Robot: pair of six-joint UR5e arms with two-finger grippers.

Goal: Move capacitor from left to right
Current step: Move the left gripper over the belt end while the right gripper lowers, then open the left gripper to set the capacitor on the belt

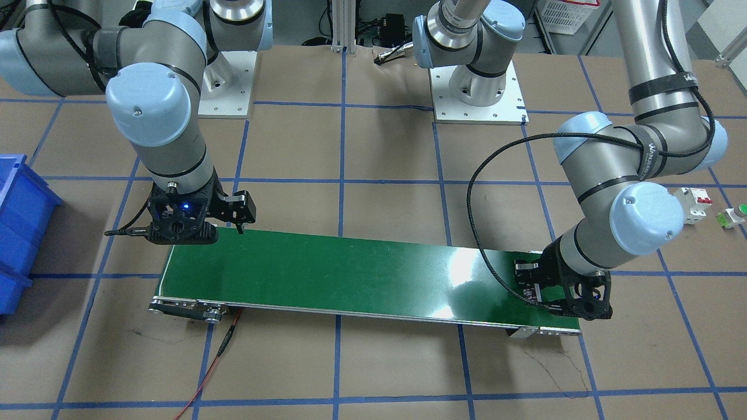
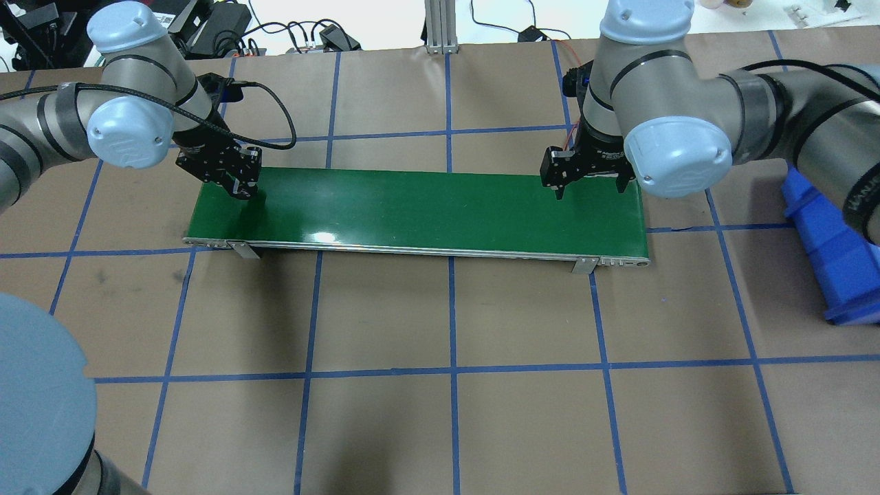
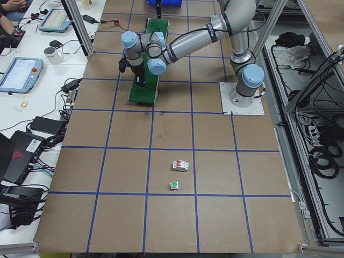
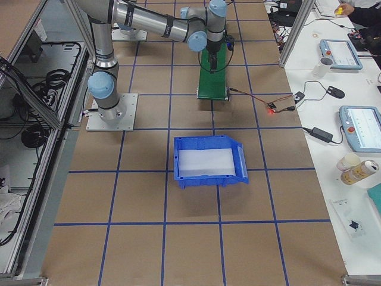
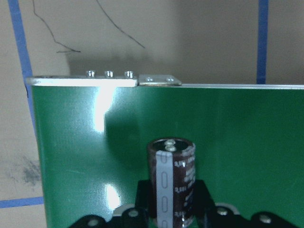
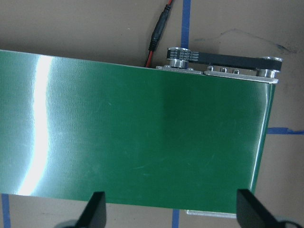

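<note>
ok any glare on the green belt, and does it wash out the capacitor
Front-facing view: a white glare patch on the belt, right of its middle. Overhead view: a small glint by the near edge. Left wrist view: a bright streak left of the capacitor, which is sharp and not washed out. Right wrist view: a vertical sheen band at left.

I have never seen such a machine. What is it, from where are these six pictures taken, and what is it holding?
These are two robot arms at a table. Four pictures come from fixed cameras around it, two from cameras on the wrists. A green conveyor belt lies on the table. The left gripper holds a dark capacitor at one end; the right gripper hangs open over the other. A blue bin, a white breaker and a green button lie farther away.
</note>
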